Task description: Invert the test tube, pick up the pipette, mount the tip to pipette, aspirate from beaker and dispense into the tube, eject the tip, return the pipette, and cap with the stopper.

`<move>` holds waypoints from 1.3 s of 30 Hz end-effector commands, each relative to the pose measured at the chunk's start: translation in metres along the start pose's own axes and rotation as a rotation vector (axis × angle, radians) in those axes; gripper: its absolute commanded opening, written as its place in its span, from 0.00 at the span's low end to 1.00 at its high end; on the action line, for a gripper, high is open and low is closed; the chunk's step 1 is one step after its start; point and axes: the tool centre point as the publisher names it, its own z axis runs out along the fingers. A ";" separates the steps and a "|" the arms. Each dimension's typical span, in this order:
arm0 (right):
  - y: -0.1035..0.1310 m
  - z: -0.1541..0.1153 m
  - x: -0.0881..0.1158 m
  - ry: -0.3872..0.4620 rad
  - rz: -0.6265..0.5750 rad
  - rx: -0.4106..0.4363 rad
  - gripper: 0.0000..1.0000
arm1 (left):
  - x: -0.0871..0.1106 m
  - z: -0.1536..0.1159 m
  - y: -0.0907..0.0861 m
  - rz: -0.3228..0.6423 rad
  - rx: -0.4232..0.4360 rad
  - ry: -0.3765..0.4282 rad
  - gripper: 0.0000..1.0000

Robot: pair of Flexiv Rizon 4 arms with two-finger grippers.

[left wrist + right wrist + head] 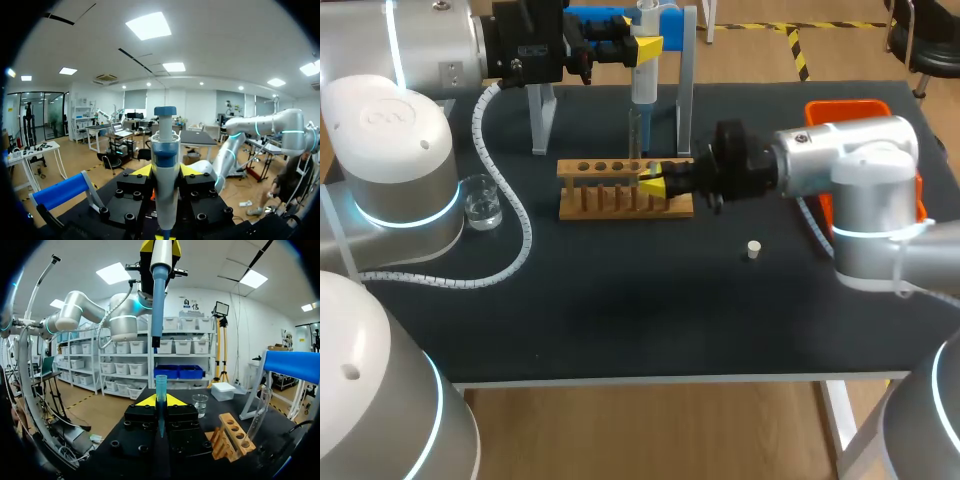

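My left gripper (647, 47) is shut on the white and blue pipette (645, 78), which it holds upright above the wooden rack (620, 200). In the left wrist view the pipette (165, 170) stands between the yellow fingers. My right gripper (655, 181), at the rack's right end, is shut on a blue pipette tip (161, 387) that points down. The pipette's shaft (157, 305) hangs just above that tip, with a small gap between them. A clear test tube (260, 412) stands in the rack (231, 437). The beaker (482, 200) sits at the left. The white stopper (753, 249) lies on the mat.
The grey pipette stand with its blue bar (605, 18) rises behind the rack. An orange tray (848, 108) sits at the back right, behind my right arm. My left arm's cable (510, 215) loops across the mat near the beaker.
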 end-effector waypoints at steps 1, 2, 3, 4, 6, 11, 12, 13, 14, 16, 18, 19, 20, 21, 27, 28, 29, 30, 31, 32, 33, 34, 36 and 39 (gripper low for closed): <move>0.001 0.005 -0.001 0.002 -0.001 0.003 0.00 | 0.000 -0.001 -0.001 -0.001 -0.001 0.001 0.00; 0.002 0.005 -0.001 0.003 -0.003 0.003 0.00 | 0.000 -0.001 -0.001 -0.001 -0.001 0.001 0.00; 0.003 0.006 -0.001 0.004 -0.004 0.003 0.00 | 0.000 -0.001 -0.001 -0.001 -0.001 0.001 0.00; 0.003 0.007 -0.001 0.005 -0.005 0.003 0.00 | 0.000 -0.001 -0.001 -0.001 -0.001 0.001 0.00; 0.004 0.007 -0.002 0.006 -0.006 0.002 0.00 | 0.000 -0.001 -0.001 -0.001 -0.001 0.001 0.00; 0.004 0.008 -0.002 0.007 -0.005 0.003 0.00 | 0.000 -0.001 -0.001 -0.001 -0.001 0.001 0.00; 0.004 0.008 -0.002 0.007 -0.004 0.003 0.00 | 0.000 -0.001 -0.001 -0.001 -0.001 0.001 0.00; 0.003 0.008 -0.002 0.007 -0.004 0.003 0.00 | 0.000 -0.001 -0.001 -0.001 -0.001 0.001 0.00; 0.003 0.009 -0.002 0.007 -0.003 0.003 0.00 | 0.000 -0.001 -0.001 -0.001 -0.001 0.001 0.00; 0.003 0.009 -0.003 0.009 -0.002 0.003 0.00 | 0.000 -0.001 -0.001 -0.001 -0.001 0.001 0.00; 0.005 0.010 -0.003 0.013 -0.002 0.000 0.00 | 0.000 -0.001 -0.001 -0.001 -0.001 0.001 0.00; 0.005 0.010 -0.003 0.014 -0.003 0.000 0.00 | 0.000 -0.001 -0.001 -0.001 -0.001 0.001 0.00; 0.006 0.011 -0.003 0.015 -0.004 0.000 0.00 | 0.000 -0.001 -0.001 -0.001 -0.001 0.001 0.00; 0.006 0.011 -0.003 0.015 -0.004 -0.001 0.00 | 0.000 -0.001 -0.001 -0.001 -0.001 0.001 0.00; 0.008 0.011 -0.004 0.017 -0.005 -0.003 0.00 | 0.000 -0.001 -0.001 -0.001 -0.001 0.001 0.00; 0.008 0.011 -0.004 0.017 -0.005 -0.004 0.00 | 0.000 -0.001 -0.001 -0.001 -0.001 0.001 0.00; 0.009 0.011 -0.004 0.017 -0.005 -0.004 0.00 | 0.000 -0.001 -0.001 -0.001 -0.001 0.001 0.00; 0.009 0.011 -0.004 0.017 -0.005 -0.005 0.00 | 0.000 -0.001 -0.001 -0.001 -0.001 0.001 0.00; 0.009 0.012 -0.003 0.018 -0.005 -0.004 0.00 | 0.000 -0.001 -0.001 -0.001 -0.001 0.001 0.00; 0.009 0.012 -0.003 0.018 -0.005 -0.004 0.00 | 0.000 -0.001 -0.001 -0.001 -0.001 0.001 0.00; 0.010 0.012 -0.003 0.018 -0.005 -0.004 0.00 | 0.000 -0.001 -0.001 -0.001 -0.001 0.001 0.00; 0.010 0.012 -0.003 0.018 -0.005 -0.004 0.00 | 0.000 -0.001 -0.001 -0.001 -0.001 0.001 0.00; 0.011 0.012 -0.003 0.019 -0.006 -0.004 0.00 | 0.000 -0.001 -0.001 -0.001 -0.001 0.001 0.00; 0.013 0.012 -0.002 0.019 -0.008 -0.003 0.00 | 0.000 -0.001 -0.001 -0.001 -0.001 0.001 0.00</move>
